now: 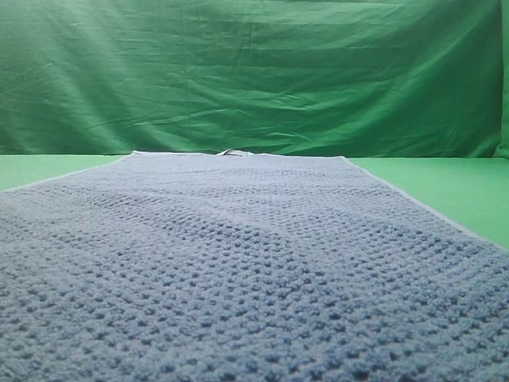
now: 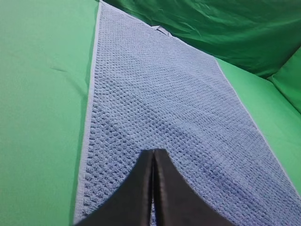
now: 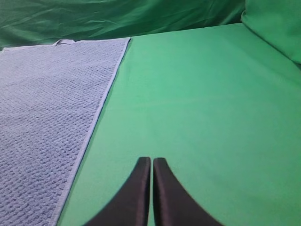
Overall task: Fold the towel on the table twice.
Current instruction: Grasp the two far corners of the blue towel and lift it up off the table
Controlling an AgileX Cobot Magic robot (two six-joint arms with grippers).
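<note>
Green table (image 3: pixel 197 94) carries the towel (image 1: pixel 238 263) spread flat and unfolded, soft, limp and light, likely best pinched at hem corners; left gripper (image 2: pixel 153 188) above it and right gripper (image 3: pixel 151 188) beside it are both closed, empty.

Left gripper (image 2: pixel 153 153): two dark fingers pressed together, tips meeting at lower centre of its wrist view, pointing up-frame. Right gripper (image 3: pixel 151 160): fingers likewise closed, tips side by side at lower centre. Neither arm appears in the exterior high view.
</note>
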